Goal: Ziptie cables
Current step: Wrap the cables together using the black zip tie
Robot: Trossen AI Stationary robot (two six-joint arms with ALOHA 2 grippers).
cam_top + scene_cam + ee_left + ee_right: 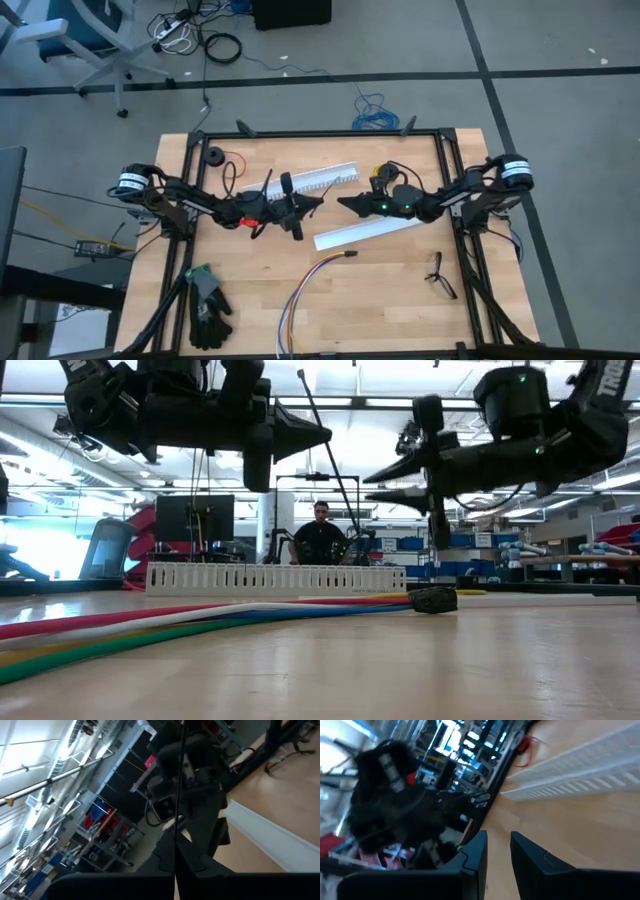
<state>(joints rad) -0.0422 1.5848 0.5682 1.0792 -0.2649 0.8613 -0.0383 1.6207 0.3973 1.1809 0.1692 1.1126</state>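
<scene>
The ziptie (340, 478) is a thin black strip, standing slanted in the air between the two grippers; in the left wrist view the ziptie (179, 795) runs straight up the picture. My left gripper (318, 202) (325, 432) is shut on it above the table's middle. My right gripper (343, 204) (499, 845) faces it from the right, open, a short way off and touching nothing. The cables (300, 295) (150, 625), a loose coloured bundle, lie flat on the table near its near edge, their black plug end (350, 255) (433, 600) pointing right. My left gripper pinches the ziptie between its shut fingertips (175, 867), coming level from the table's left, with the fingers across the strip. The ziptie is lifted clear and tilted; one end (302, 378) rises above the fingers, and the other hangs below them (356, 525).
A white slotted channel and a smooth white strip lie under and beside the grippers. Black gloves (205, 305) lie at the near left, a small black forked object (438, 275) at the right, and a red wire (235, 165) and a yellow spool (380, 172) at the far side. A person (320, 530) sits beyond the table.
</scene>
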